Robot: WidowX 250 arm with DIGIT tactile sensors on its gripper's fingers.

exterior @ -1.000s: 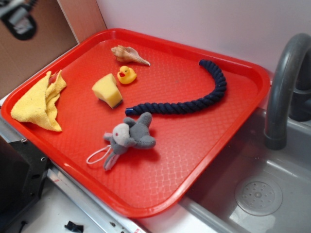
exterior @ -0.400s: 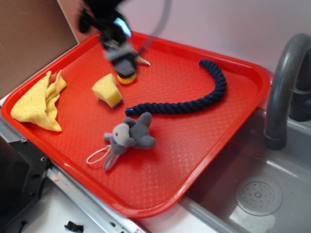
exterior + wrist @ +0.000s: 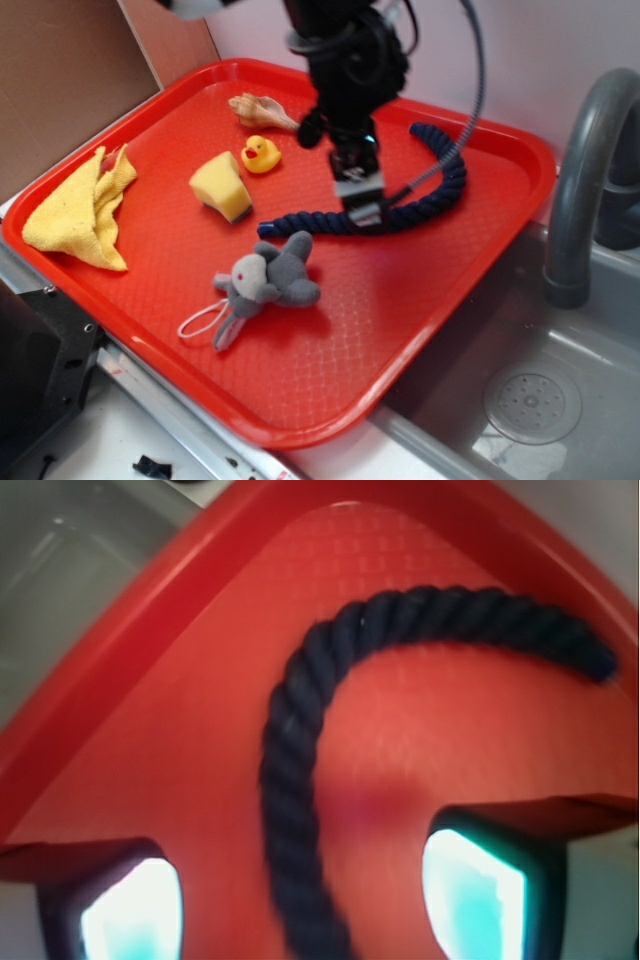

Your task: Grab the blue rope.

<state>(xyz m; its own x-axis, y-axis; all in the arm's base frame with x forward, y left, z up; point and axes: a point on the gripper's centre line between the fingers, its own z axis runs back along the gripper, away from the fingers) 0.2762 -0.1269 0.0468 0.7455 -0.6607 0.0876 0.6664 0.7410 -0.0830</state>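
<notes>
The blue rope [image 3: 430, 200] is a thick navy twisted cord lying in a hook curve on the red tray [image 3: 330, 340]. It also shows in the wrist view [image 3: 300, 740], running up between my two fingers and bending right. My gripper [image 3: 362, 205] is open and hangs over the straight middle stretch of the rope, pointing down. In the wrist view the gripper [image 3: 300, 905] straddles the rope, one fingertip [image 3: 130, 910] to its left and the other to its right, neither touching it. The arm hides part of the rope in the exterior view.
On the tray lie a grey plush toy [image 3: 270, 280], a yellow sponge [image 3: 222, 185], a yellow rubber duck [image 3: 260, 153], a seashell [image 3: 262, 110] and a yellow cloth [image 3: 85, 205]. A grey faucet [image 3: 585, 170] and sink [image 3: 530, 400] stand at the right.
The arm has swept in from the upper left, across the duck and shell, to above the middle of the rope. Nothing on the tray has moved.
</notes>
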